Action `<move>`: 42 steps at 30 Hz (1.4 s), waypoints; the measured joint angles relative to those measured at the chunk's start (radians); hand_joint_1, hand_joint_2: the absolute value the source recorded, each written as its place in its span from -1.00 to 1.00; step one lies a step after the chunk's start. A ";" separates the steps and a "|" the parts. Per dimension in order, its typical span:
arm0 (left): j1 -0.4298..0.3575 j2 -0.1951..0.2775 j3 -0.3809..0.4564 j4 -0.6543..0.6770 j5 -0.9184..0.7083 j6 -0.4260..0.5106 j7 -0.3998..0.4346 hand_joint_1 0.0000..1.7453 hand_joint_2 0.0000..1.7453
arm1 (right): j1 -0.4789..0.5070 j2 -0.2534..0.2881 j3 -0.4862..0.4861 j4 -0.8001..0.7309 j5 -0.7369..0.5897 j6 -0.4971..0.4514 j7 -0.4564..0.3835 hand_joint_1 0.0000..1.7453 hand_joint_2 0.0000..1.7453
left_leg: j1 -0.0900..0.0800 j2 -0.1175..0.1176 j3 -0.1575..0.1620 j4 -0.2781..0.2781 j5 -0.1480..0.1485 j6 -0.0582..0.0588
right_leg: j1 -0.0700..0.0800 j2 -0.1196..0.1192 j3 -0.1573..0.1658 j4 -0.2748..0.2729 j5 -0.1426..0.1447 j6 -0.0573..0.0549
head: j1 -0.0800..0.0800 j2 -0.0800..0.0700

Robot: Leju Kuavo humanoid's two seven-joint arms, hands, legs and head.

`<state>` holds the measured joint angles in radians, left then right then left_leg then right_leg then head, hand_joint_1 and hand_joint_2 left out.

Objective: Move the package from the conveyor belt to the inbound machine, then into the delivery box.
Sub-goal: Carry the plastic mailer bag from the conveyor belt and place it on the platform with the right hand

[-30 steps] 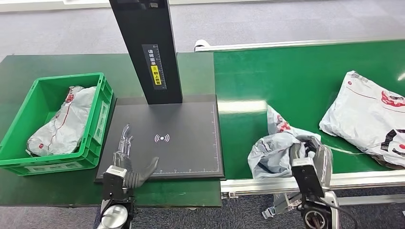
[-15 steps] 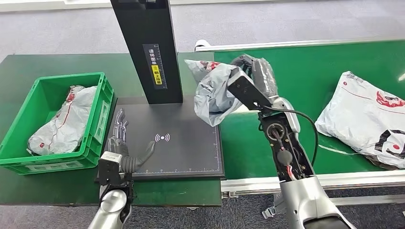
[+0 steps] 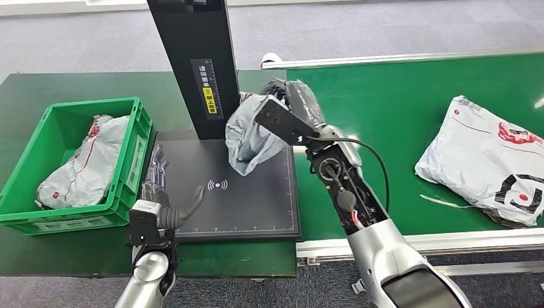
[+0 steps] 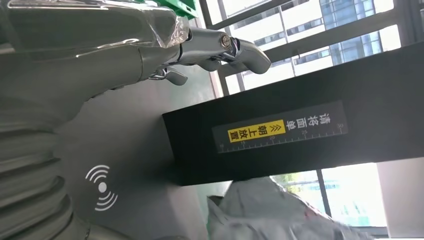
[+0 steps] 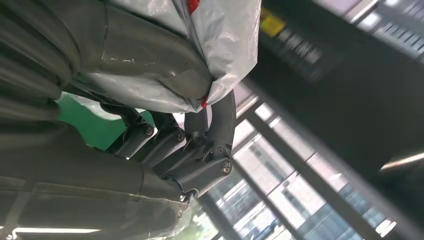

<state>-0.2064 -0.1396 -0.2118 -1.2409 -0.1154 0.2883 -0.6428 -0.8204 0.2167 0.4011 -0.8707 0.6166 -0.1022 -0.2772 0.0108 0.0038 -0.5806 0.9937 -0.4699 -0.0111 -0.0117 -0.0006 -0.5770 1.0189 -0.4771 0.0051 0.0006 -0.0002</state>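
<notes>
Your right hand (image 3: 290,109) has the grey package (image 3: 247,138) clutched by its upper edge, and the bag hangs crumpled above the far right corner of the inbound machine's black scan pad (image 3: 256,205), just beside the machine's upright post (image 3: 195,64). To do this step well, carry the package toward the wireless mark (image 3: 217,186) at the pad's centre, lower it until the bag's bottom rests on the pad, and only then let the fingers part, so it does not drop or slide off the pad's right edge onto the conveyor belt (image 3: 398,109). Try to lay it flat, not bunched, and clear of the post. Your left hand (image 3: 160,199) hovers released, fingers spread, above the pad's near left corner; keep it there, out of the landing spot, ready for the later carry to the green delivery box (image 3: 128,192) left of the pad.
</notes>
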 joint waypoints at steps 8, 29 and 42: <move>0.000 -0.001 0.006 0.004 0.000 0.003 0.001 -1.00 1.00 | -0.013 0.099 0.071 0.126 -0.035 0.021 -0.013 1.00 1.00 | 0.000 0.001 -0.001 0.000 0.000 0.000 | 0.000 0.000 -0.001 0.000 0.000 0.000 | 0.000 0.000; 0.003 -0.002 0.026 0.006 -0.121 -0.034 0.034 -1.00 1.00 | 0.124 0.049 0.014 0.189 -0.451 0.247 -0.177 -1.00 -1.00 | 0.000 -0.002 -0.001 0.001 0.000 0.000 | 0.000 -0.001 -0.001 -0.001 0.000 0.000 | 0.000 0.000; 0.022 0.046 -0.005 -0.125 -0.347 -0.096 0.081 -1.00 1.00 | 0.492 -0.145 -0.208 -0.194 -0.670 0.456 -0.276 -1.00 -1.00 | 0.000 -0.002 -0.001 0.000 -0.001 0.000 | -0.001 -0.002 -0.001 -0.002 0.000 0.000 | 0.000 0.000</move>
<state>-0.1843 -0.0932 -0.2172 -1.3659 -0.4626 0.1920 -0.5614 -0.3284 0.0722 0.1926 -1.0652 -0.0536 0.3537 -0.5533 0.0104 0.0015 -0.5820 0.9942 -0.4708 -0.0107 -0.0123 -0.0027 -0.5777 1.0172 -0.4773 0.0053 0.0009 -0.0002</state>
